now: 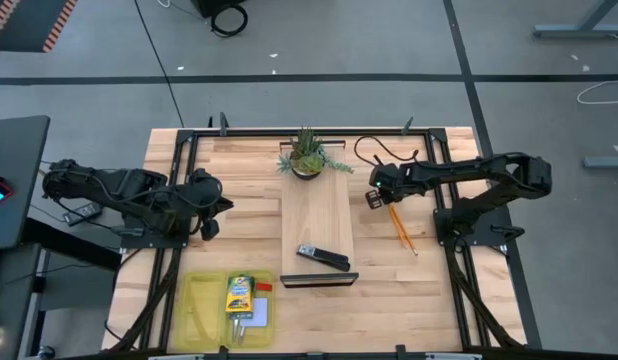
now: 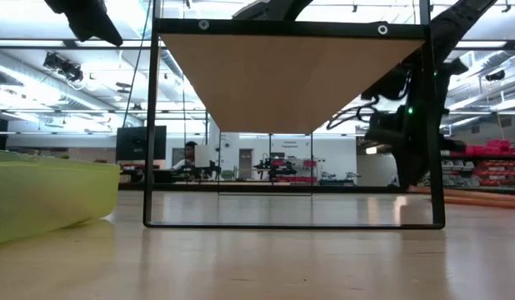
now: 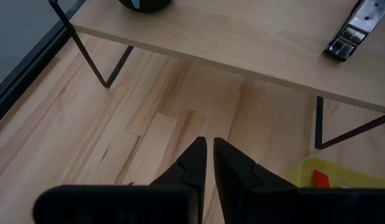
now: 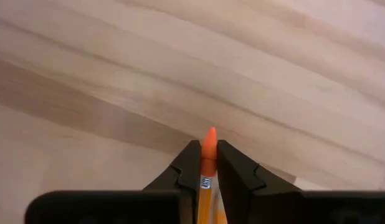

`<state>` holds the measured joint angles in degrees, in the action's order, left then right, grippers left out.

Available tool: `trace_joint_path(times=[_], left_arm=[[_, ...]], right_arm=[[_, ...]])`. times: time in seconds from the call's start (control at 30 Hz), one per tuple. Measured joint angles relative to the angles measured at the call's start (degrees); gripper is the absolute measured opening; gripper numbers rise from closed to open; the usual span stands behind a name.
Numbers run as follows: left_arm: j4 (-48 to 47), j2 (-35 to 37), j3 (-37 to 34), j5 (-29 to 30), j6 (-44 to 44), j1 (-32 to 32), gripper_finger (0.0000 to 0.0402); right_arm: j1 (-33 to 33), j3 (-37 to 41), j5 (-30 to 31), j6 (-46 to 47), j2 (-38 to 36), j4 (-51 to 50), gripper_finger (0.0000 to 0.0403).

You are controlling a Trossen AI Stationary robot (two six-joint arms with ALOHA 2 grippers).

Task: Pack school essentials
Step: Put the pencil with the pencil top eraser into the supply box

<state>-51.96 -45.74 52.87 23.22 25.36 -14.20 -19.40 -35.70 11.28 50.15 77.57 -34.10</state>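
Orange pencil point(image 4: 209, 163) clamped between the two dark tapered fingers of the right gripper point(image 4: 208, 155), pointed orange eraser end with ribbed metal collar poking out past the fingertips, over pale, streaky wood grain. Seen from above, right gripper point(image 1: 376, 190) just beside the right edge of the small raised wooden shelf point(image 1: 319, 215), thin orange pencils point(image 1: 402, 228) trailing diagonally from it across the bare planks of the table point(image 1: 429, 300). Left gripper point(image 3: 209, 163) with fingers pressed together, empty, hovering over the light wooden planks near the shelf's thin black wire legs; from above, left gripper point(image 1: 207, 218) well left of the shelf. Translucent yellow-green plastic tray point(image 1: 194, 300) at the front left of the table, rectangular with rounded corners, holding the yellow-and-green crayon box point(image 1: 238, 295), a pale square note pad point(image 1: 255, 313) beside it and something small and red near the rim. On the shelf: small potted plant point(image 1: 307, 158) with spiky green leaves at the back, long black stapler point(image 1: 323, 257) lying slanted at the front. From table height, tray wall point(image 2: 49, 196) blurred at the left, flat wooden underside of the shelf point(image 2: 291, 75) above on its slim black frame.
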Motion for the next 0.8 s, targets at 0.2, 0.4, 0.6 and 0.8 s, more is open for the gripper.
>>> trace_joint_path(times=[0.2,0.4,0.6,0.8], left_arm=[[8.79,0.0,-0.03,0.0,0.83,0.0,0.0045],[18.08,-2.34,-0.03,0.52,-3.08,1.64,0.0056],[27.11,-8.02,-0.03,0.51,-6.9,3.73,0.0066],[37.19,-13.56,-0.03,0.5,-3.67,5.8,0.008]], right_arm=[[0.03,-0.07,-1.54,2.42,-9.63,-1.63,0.0049],[0.0,-2.61,-1.72,2.37,-18.47,-2.7,0.0049],[0.01,-10.3,-1.64,0.23,-21.32,-2.76,0.0049],[0.02,-20.16,-1.36,-4.87,-20.64,-2.87,0.0049]])
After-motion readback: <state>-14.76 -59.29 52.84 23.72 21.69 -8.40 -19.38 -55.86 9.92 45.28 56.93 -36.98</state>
